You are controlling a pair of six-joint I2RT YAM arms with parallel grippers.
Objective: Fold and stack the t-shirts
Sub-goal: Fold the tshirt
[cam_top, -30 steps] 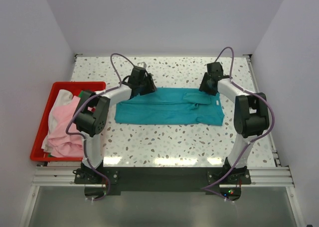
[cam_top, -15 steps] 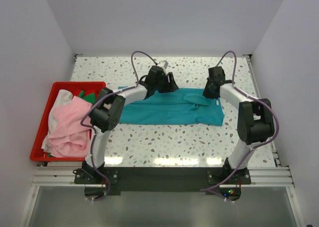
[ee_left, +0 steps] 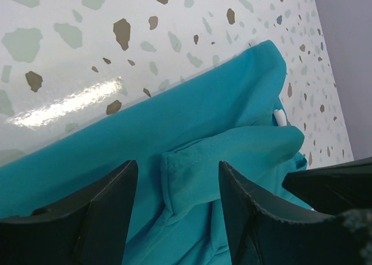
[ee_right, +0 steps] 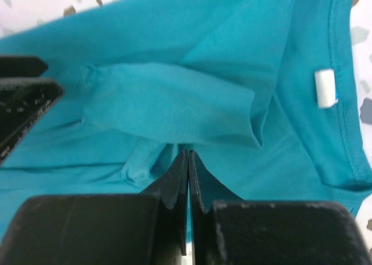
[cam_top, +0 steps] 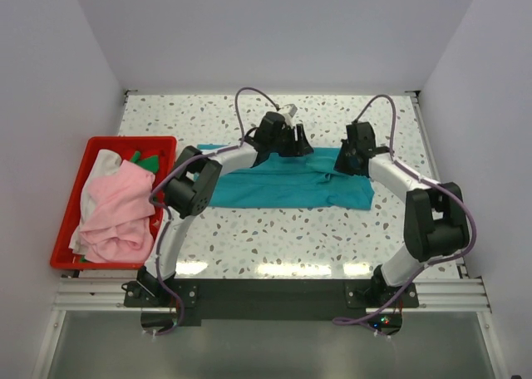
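Top external view: your teal t-shirt [cam_top: 283, 188] lies spread across the middle of the speckled counter [cam_top: 249, 238], its long side running left to right. Your left end effector [ee_left: 174, 172] sits at the shirt's far edge with its jaws parted wide, and a raised fold of teal cloth stands between them. Your right end effector [ee_right: 187, 154] hovers a little above the shirt's right part, near the collar. Its jaws are pressed together, and you cannot tell whether any cloth is caught between them. A white label [ee_right: 325, 88] shows just inside the collar seam. At the left, a red bin [cam_top: 125, 140] holds a crumpled light pink t-shirt [cam_top: 116, 213], with a white piece [cam_top: 100, 164] and a dark green piece [cam_top: 148, 159] at its far end.
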